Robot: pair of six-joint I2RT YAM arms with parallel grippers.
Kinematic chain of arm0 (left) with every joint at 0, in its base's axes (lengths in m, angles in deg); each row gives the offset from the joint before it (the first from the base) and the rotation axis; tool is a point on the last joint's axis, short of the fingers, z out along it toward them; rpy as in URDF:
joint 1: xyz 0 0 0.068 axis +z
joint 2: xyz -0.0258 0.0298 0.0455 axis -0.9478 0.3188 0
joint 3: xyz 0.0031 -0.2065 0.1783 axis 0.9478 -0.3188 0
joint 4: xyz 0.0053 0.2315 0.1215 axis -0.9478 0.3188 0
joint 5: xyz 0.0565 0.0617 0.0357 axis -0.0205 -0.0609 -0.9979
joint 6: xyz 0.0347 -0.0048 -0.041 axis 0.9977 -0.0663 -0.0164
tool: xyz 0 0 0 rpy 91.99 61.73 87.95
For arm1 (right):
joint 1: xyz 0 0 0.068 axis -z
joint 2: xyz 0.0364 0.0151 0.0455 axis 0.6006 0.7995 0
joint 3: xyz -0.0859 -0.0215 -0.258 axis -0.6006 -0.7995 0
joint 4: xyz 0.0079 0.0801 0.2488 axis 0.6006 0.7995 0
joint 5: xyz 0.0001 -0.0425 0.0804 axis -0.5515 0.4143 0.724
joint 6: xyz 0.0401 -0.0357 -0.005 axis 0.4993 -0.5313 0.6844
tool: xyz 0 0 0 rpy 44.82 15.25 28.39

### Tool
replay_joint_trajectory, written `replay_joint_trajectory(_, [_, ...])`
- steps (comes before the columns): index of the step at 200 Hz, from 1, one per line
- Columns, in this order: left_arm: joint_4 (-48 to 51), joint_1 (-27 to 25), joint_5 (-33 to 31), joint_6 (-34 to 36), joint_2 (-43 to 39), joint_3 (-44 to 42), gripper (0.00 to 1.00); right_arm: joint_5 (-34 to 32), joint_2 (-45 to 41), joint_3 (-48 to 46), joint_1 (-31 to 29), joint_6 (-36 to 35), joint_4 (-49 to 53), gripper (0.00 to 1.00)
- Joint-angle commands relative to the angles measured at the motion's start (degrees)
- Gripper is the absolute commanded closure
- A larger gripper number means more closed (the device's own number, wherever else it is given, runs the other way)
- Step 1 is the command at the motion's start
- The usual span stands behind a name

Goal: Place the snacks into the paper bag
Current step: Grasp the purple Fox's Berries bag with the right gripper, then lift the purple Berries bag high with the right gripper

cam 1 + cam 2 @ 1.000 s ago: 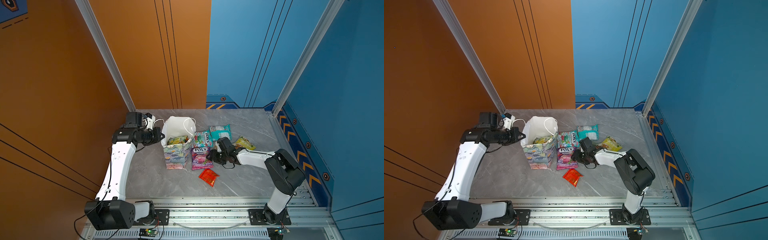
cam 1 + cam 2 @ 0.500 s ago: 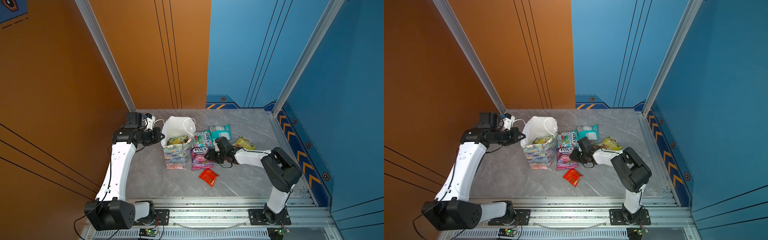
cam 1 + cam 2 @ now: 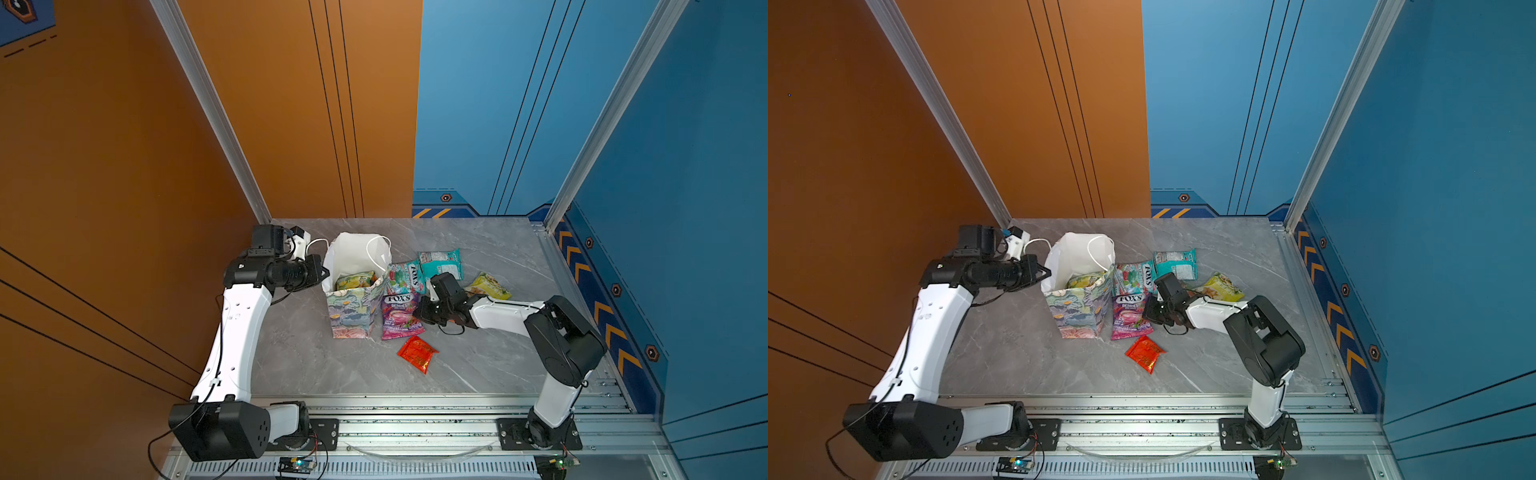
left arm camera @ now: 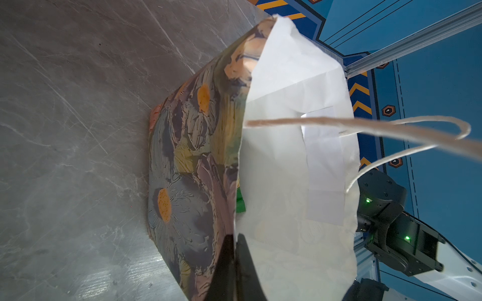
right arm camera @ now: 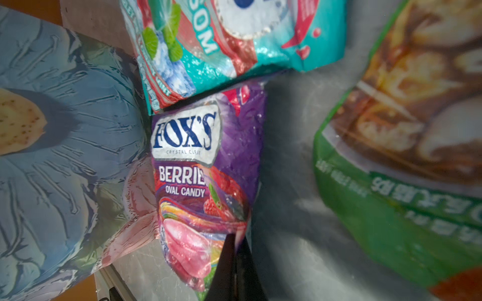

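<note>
Right wrist view: right jaws, open a second ago, now pinch the purple packet (image 5: 208,169) lying on the tabletop (image 5: 287,156) just beside the paper bag (image 5: 65,156) (left jaws grip its rim), ready for lifting.

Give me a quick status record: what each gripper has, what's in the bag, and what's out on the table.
left gripper: shut on the rim of the paper bag
paper bag: upright, mouth open
right gripper: shut on an edge of the purple FOX'S packet
purple FOX'S packet: on the table, beside the bag
in bag: at least one yellow-green packet
also on table: teal-red FOX'S packet, teal packet, yellow chip bag, red packet
</note>
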Motion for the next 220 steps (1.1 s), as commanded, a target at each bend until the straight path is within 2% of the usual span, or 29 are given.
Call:
replay_joint_trajectory(1, [-2.1,0.2,2.4,-0.4,-1.3,0.1,1.0,-0.9,-3.1,1.9,-0.2,-0.6,1.4,1.0])
replay_joint_trajectory(136, [-2.1,0.1,2.5,-0.5,-1.3,0.0,1.0,-5.2,-16.1,2.5,-0.1,-2.1,7.7,1.0])
replay_joint_trajectory(220, [-2.4,-0.1,2.4,-0.6,-1.2,-0.1,1.0,-13.0,-28.0,8.7,-0.2,-6.3,16.5,1.0])
